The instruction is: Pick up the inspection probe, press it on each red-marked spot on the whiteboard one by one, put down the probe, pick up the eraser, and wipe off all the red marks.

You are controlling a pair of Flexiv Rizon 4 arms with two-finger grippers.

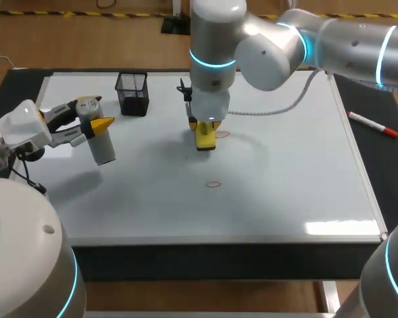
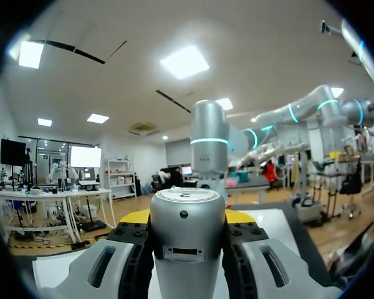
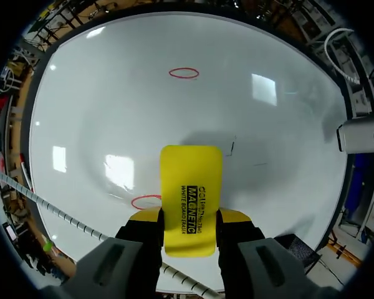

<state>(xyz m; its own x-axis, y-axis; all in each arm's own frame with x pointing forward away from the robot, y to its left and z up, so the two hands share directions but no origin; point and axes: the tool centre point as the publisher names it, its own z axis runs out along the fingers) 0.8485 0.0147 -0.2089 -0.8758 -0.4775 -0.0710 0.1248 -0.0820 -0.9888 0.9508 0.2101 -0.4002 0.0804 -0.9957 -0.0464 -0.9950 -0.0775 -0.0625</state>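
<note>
The yellow eraser [image 1: 205,139] sits upright between the two fingers of my right gripper [image 1: 205,130], clamped from both sides. It is just above centre in the head view, over the whiteboard [image 1: 285,172]. Whether its lower edge touches the board I cannot tell. A red oval mark [image 1: 222,134] lies just beside the eraser, to its right. A second red oval [image 1: 213,184] lies lower, near the middle of the frame.

My left gripper [image 1: 95,114], at the left of the frame, is closed around the silver inspection probe [image 1: 101,142], which hangs tilted above the board's left part, well apart from the eraser.

A black mesh pen holder [image 1: 132,93] stands on the board at upper left. I cannot make out anything inside it. A red marker [image 1: 373,124] lies on the dark table to the right of the board.

The right wrist view shows the eraser [image 3: 190,199] sticking out past my fingertips [image 3: 146,218], with one red oval [image 3: 146,201] beside it and another [image 3: 184,73] far ahead. The left wrist view shows the probe's [image 2: 187,243] flat round cap and silver body between that gripper's [image 2: 187,218] pads.
</note>
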